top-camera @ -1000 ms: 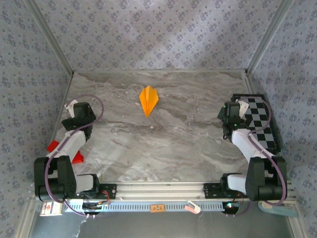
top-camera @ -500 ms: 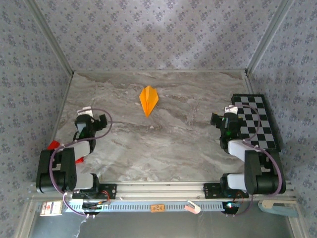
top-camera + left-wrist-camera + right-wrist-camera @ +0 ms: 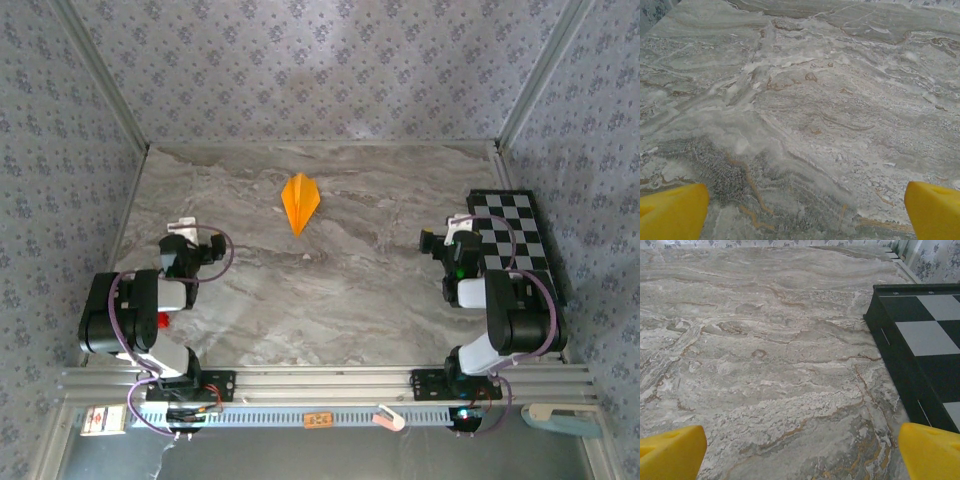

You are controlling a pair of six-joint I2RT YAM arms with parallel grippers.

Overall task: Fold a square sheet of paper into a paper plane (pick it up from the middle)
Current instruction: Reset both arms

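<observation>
Seen low over tabletop (image 3: pixel 350 300): left hand (image 3: pixel 805 215), right hand (image 3: pixel 800 452), each spread wide, holding nothing. paper plane (image 3: pixel 300 202) lay folded, well ahead of both hands, between them. Folding seemed finished; next move probably only parking arms, no grasp.

Black-and-white checkerboard (image 3: pixel 525 240) at the right edge of the marble table (image 3: pixel 340 300), small red block (image 3: pixel 163 321) near its left edge.

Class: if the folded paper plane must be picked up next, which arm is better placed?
Left, probably: the left pincer lies somewhat nearer the paper plane than the right pincer; both are open.
</observation>
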